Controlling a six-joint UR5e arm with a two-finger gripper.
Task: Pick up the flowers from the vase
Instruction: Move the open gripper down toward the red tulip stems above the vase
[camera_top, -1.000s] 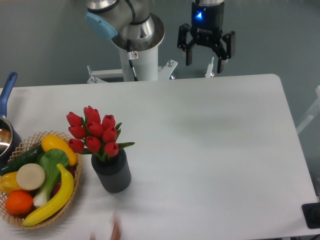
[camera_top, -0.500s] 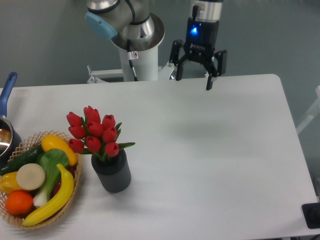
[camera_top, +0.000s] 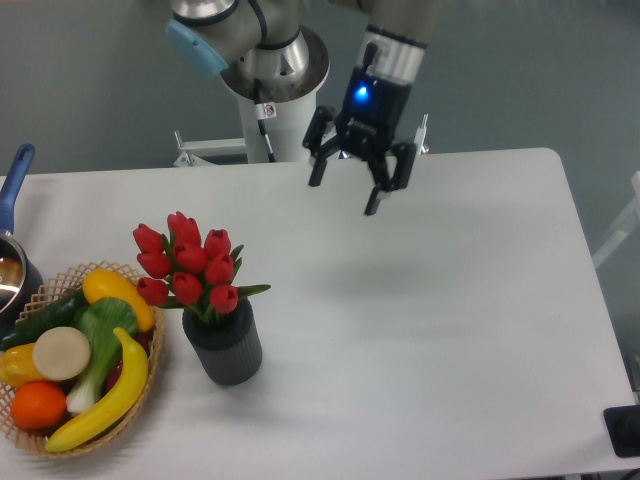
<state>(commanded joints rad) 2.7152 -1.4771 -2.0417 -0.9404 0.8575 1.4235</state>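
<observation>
There is one claw (camera_top: 345, 185) and it hangs in the air over the far side of the white desk (camera_top: 430, 300). Its two fingers are spread wide apart and there is nothing between them. There is one bunch of flowers (camera_top: 187, 264), with about nine red buds and a few green leaves. The flowers stand up in one vase (camera_top: 224, 342), which is short, dark grey and has ribs on its sides. The flowers and the vase are below the claw and off to its left in the picture, well apart from it and nearer to the camera. The claw touches neither of them. Just past the vase, even farther from the claw, sits one wicker basket (camera_top: 152, 372). In the basket are one long yellow banana (camera_top: 108, 394), one orange (camera_top: 39, 404), one green leafy vegetable (camera_top: 95, 340) with a white stalk, one dark green cucumber (camera_top: 42, 319) and some other yellow things. At the left edge of the picture is one pot (camera_top: 12, 262) with a blue handle, the thing farthest from the claw.
</observation>
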